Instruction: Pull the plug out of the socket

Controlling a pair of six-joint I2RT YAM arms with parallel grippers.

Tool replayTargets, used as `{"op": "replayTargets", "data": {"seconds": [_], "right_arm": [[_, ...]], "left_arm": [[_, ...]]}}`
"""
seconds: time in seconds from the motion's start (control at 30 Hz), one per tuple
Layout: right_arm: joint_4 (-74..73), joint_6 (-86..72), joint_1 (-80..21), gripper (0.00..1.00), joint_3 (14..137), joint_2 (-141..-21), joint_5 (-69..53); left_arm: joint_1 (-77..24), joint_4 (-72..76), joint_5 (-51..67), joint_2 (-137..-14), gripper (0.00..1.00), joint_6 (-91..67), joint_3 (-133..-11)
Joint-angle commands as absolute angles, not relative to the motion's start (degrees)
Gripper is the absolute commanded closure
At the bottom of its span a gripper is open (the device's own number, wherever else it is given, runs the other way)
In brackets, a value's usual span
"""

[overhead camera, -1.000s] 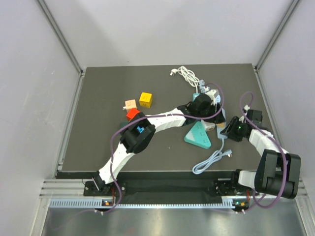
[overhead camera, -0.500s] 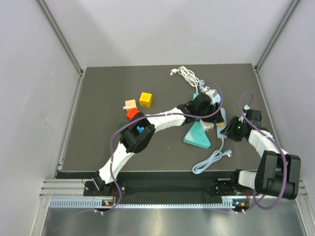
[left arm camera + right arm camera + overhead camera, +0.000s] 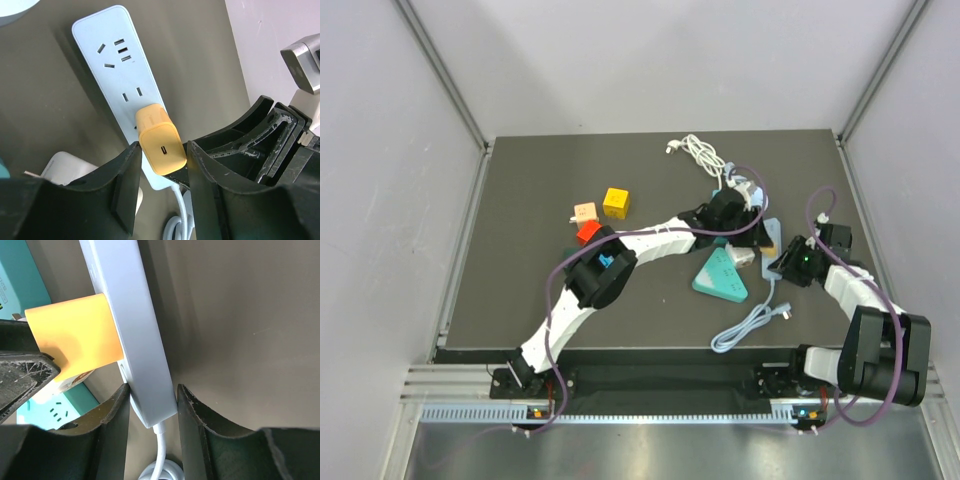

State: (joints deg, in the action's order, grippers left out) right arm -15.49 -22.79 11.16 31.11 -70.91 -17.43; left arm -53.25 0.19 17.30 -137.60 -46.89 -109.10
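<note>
Teal strip (image 3: 722, 273) just beside the socket (image 3: 107, 55); cubes (image 3: 615, 202) well apart

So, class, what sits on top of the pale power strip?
A yellow plug stands plugged into the power strip, flanked by the fingers of the left gripper. Its prongs are hidden inside the strip.

Yellow block (image 3: 615, 203), red block (image 3: 587, 232), teal strip (image 3: 721, 275) lie apart.

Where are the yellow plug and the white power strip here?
yellow plug (image 3: 161, 146): left wrist view, on its front face.
power strip (image 3: 95, 30): left wrist view, on its bare upper end.
</note>
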Motion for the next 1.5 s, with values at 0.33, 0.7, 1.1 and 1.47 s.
{"op": "replayTargets", "data": {"seconds": [0.33,0.7,1.1,1.47], "right_arm": [[-11.78,-22.24,10.90,1.00,30.85,-71.98,-16.26],[-11.95,-21.80,9.58,1.00,31.29,-71.54,-15.38],[-10.73,-21.88,9.40,1.00,31.29,-72.16,-16.08],[-11.51,-21.88,9.40,0.97,32.17,-71.10,-14.60]], "left_arm": [[-55.20,-6.15,21.80,-144.05,0.46,-47.64,-116.10],[-55.55,-10.46,20.04,-147.83,0.44,-46.32,-121.03],[-56.25,-7.74,21.88,-148.18,0.45,-45.70,-117.16],[-56.16,-9.93,19.43,-149.06,0.92,-45.00,-118.30]]}}
